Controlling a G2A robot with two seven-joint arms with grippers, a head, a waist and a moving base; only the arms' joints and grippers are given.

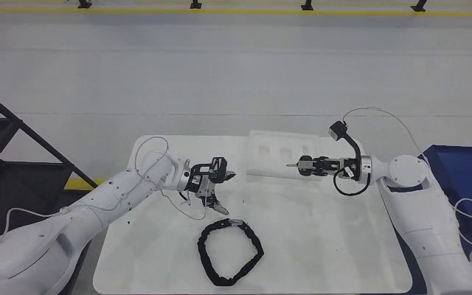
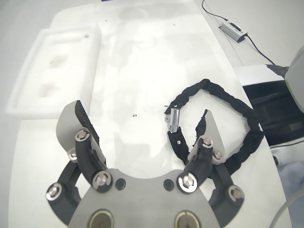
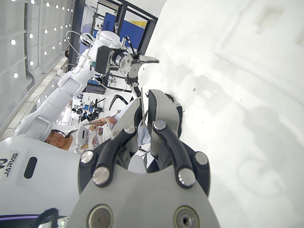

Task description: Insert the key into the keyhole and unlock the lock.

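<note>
A black fabric-covered chain lock (image 1: 230,258) lies in a loop on the white table near its front edge. Its silver lock cylinder (image 1: 234,222) (image 2: 174,119) rests at the loop's far end. My left gripper (image 1: 223,192) (image 2: 141,107) hangs open above and behind the cylinder, nothing between its fingers; both fingertips are well above the cylinder. My right gripper (image 1: 302,164) (image 3: 143,100) is held above the table to the right, shut on a small metal key (image 1: 292,165) (image 3: 142,106) whose blade points toward the left arm.
A white foam tray (image 1: 276,153) (image 2: 54,67) with recesses sits at the table's back edge, under the right gripper. A blue bin (image 1: 451,158) stands off the table to the right and a black frame (image 1: 29,140) to the left.
</note>
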